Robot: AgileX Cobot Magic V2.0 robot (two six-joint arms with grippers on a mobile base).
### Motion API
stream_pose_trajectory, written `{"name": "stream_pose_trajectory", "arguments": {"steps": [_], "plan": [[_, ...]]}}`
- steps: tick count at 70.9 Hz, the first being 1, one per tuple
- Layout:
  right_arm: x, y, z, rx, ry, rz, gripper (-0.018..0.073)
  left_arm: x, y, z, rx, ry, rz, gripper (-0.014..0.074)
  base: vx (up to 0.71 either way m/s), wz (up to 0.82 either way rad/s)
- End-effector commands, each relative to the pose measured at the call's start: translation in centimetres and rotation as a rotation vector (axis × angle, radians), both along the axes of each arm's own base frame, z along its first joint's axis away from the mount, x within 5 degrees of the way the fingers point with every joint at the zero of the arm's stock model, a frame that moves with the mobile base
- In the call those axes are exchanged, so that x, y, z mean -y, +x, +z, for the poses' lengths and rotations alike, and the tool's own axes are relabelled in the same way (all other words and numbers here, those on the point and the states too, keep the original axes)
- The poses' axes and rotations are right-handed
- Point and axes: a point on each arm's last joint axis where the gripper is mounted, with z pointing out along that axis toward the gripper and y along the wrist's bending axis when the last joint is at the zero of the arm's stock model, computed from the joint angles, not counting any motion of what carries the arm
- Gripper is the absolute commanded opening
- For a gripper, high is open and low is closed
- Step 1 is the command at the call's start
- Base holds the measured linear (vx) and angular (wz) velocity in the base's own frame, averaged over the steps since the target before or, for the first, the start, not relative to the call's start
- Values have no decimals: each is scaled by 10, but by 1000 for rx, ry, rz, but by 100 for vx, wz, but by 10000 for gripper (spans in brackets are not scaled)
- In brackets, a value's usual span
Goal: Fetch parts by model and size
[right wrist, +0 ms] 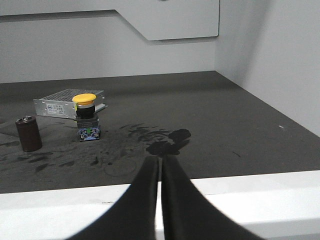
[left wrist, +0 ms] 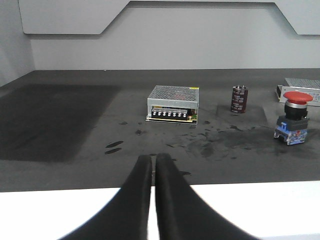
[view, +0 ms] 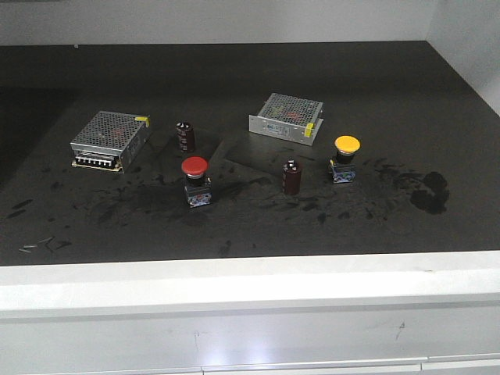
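Closed, empty, left hand (left wrist: 151, 158) and right hand (right wrist: 160, 160) hang at the bench (view: 258, 234) edge; next, probably, open toward red-capped switch (view: 195, 181).

Dim even light, soft shadows, white ledge (left wrist: 50, 210) overexposed

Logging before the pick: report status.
Left gripper shut, empty. Right gripper shut, empty. Red-capped switch and yellow-capped switch upright, untouched. Capacitor stands between them, touching neither.
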Motion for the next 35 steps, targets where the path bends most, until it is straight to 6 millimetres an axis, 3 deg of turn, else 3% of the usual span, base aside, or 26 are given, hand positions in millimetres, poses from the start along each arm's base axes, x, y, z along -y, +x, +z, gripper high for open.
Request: {"name": "stream_pose_trajectory", "arguments": {"steps": [1,35], "plan": [[0,-1,6,83,-4,3,-10,0,-1,6,89,-3,-7,-7,0,0],[0,-1,6,83,-4,3,-10,0,-1,6,89,-3,-7,-7,0,0]]}}
